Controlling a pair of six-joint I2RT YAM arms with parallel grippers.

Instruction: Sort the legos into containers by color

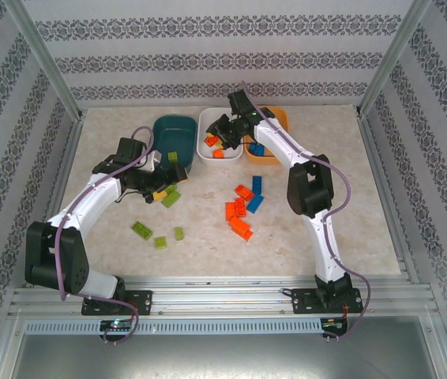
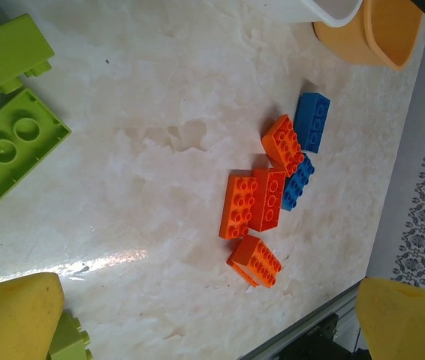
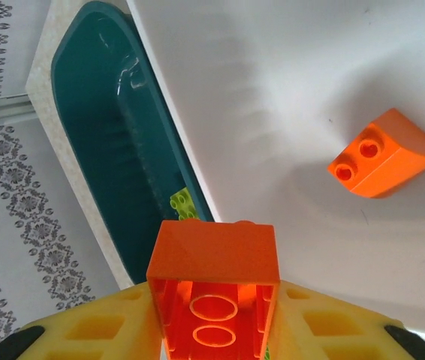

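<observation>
Right wrist view: the right gripper (image 3: 214,322), partly closed, clamps an orange brick (image 3: 212,259) by its sides. Beneath it is the white bin (image 3: 272,67), where a curved orange brick (image 3: 384,156) lies.

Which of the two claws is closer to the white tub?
Right. The right gripper is over the white bin, gripping an orange brick; the left gripper is by the teal bin.

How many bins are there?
3, in a row at the back: the dark teal plastic bin left, the white plastic bin middle, the orange plastic bin right. None look hidden.
</observation>
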